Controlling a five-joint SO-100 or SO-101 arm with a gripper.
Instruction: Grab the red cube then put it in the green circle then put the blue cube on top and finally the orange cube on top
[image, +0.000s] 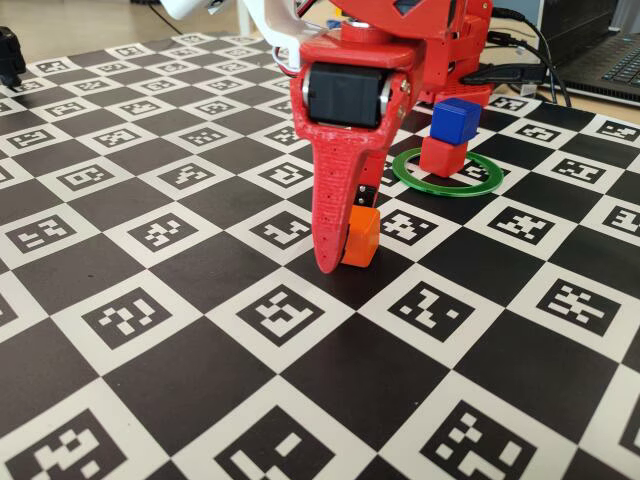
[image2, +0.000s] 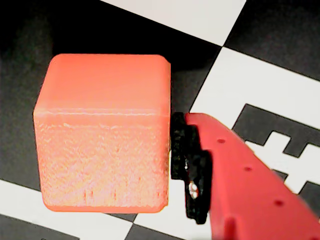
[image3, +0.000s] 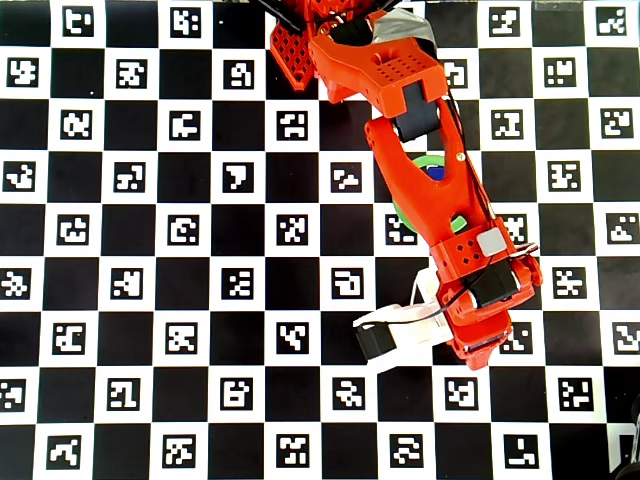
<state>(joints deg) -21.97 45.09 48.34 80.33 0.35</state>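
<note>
- Surface (image: 200, 400): covered by a black-and-white chequered mat with a coded marker printed in each white square.
- Orange cube (image: 361, 238): in the fixed view it rests on the mat near the middle of the frame, in front of the green circle and apart from it. In the wrist view the orange cube (image2: 102, 132) fills the left half of the frame, straddling a black and a white square.
- Tool (image: 345, 245): in the fixed view it points straight down, its long red finger (image: 335, 200) reaching the mat directly at the left face of the orange cube. In the wrist view a red finger (image2: 240, 175) with a black pad lies against the cube's right face, touching or very nearly so. The opposite finger is out of frame there, so whether the jaws are clamped on the cube or merely closing around it cannot be told.
- Green circle (image: 482, 180): flat on the mat to the right of the arm in the fixed view. In the overhead view only slivers of the green circle (image3: 400, 215) show beside the arm.
- Red cube (image: 443, 157): stands inside the ring.
- Blue cube (image: 456, 120): sits on top of the red cube, turned slightly relative to it. In the overhead view a small patch of blue (image3: 436, 173) shows beside the arm.
- Arm (image3: 420, 190): in the overhead view it stretches from the top edge down over the ring, hiding the orange cube.
</note>
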